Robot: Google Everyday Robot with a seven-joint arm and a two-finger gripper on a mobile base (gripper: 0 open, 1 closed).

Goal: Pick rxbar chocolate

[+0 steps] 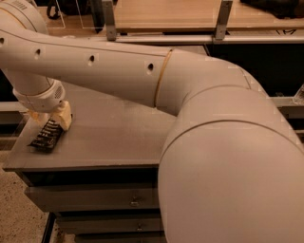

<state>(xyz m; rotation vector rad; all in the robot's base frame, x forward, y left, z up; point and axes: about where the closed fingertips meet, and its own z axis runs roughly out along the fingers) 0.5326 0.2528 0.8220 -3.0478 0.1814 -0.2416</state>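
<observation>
Arm [118, 71]: thick, off-white, fills most of the view. It runs from a large elbow housing at lower right up and across to the wrist at far left. Four small dark holes sit in a row along the forearm, and a thin tan seam rings it near the elbow.

Gripper [50, 121]: at the left edge of the view, hanging below the ribbed wrist collar and low over the table's [109, 137] left end. It sits right at the far end of the rxbar [46, 136], over it or touching it; contact cannot be confirmed. The wrist blocks the view from above, but the gripper is part open and closing.

Rxbar: thin black wrapper with rows of pale print, lying near the table's left front corner. Its long axis runs diagonally, near end toward the left edge, far end tucked under the gripper. It appears to rest on the surface, though a slight lift at the far end cannot be ruled out.

Table: flat grey top, with drawers [95, 199] below that have small metal pulls.

Behind: a wooden shelf [166, 12] with two metal posts [221, 19].

Lower left: speckled floor [19, 213].
</observation>
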